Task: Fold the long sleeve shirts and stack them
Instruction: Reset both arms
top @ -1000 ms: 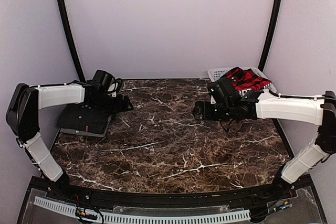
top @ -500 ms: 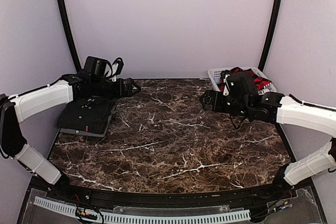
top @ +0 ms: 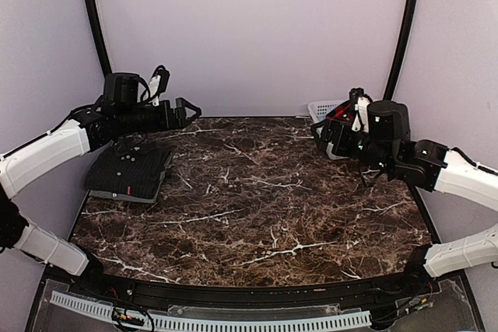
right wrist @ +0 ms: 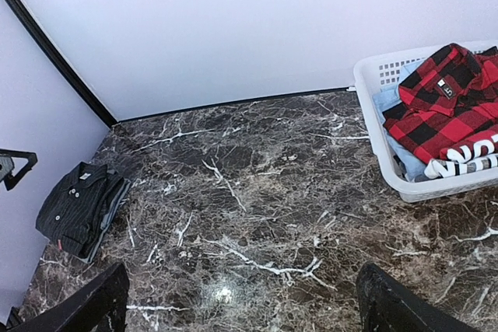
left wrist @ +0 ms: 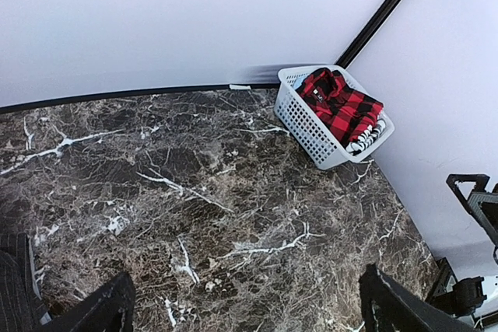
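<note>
Jaws wide, pinstripe shirt [top: 128,172] well apart

The only lettering I can make out is in the white basket [right wrist: 436,184], ahead and to the right of the right gripper [right wrist: 241,285]. Big white capitals on a dark cloth [right wrist: 467,159] under the red-and-black plaid shirt [right wrist: 436,114] begin "NO", and the rest is cut off. That shirt's collar label [right wrist: 446,89] is too small to read. So is the red tag [top: 120,191] on the black pinstriped shirt [top: 128,170] below the left gripper [top: 187,110].
</note>
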Robot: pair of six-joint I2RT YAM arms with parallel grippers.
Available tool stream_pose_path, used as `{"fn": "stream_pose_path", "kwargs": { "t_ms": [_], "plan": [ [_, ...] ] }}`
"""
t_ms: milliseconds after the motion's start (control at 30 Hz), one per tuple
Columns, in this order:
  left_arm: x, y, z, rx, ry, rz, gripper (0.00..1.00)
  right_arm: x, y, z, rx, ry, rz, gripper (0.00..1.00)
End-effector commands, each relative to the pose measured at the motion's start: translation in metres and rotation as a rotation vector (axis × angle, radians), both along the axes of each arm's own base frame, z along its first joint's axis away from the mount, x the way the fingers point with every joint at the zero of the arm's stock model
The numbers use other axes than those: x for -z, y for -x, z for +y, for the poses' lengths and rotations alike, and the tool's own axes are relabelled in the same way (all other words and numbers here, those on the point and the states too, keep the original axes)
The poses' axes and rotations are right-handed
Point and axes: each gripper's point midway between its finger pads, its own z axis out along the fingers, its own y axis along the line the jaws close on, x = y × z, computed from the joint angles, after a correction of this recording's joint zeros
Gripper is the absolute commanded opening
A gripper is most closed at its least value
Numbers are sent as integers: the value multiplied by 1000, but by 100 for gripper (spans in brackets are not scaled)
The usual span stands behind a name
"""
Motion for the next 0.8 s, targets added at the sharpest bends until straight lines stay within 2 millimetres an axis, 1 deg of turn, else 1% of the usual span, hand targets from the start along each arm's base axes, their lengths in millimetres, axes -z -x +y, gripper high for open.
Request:
{"fn": "stream_pose_path", "kwargs": {
  "t_ms": [0,100,333,467,600,767],
  "plan": [
    [-22,7,5,-3,6,-86,99,-4,-6,-1,18,26,-22,99],
    [-24,7,8,-12,4,-95,99,-3,-8,0,17,34,-18,99],
    [-26,8,9,-16,1,-106,99,-12,-10,1,21,30,-39,99],
    [-31,7,9,-14,0,-115,99,-14,-12,3,23,28,-42,99],
    [-30,7,9,-14,-4,-117,99,-17,-13,2,29,23,-51,99],
    [-31,7,9,-17,-5,-123,99,-16,-14,2,36,22,-57,99]
  ]
}}
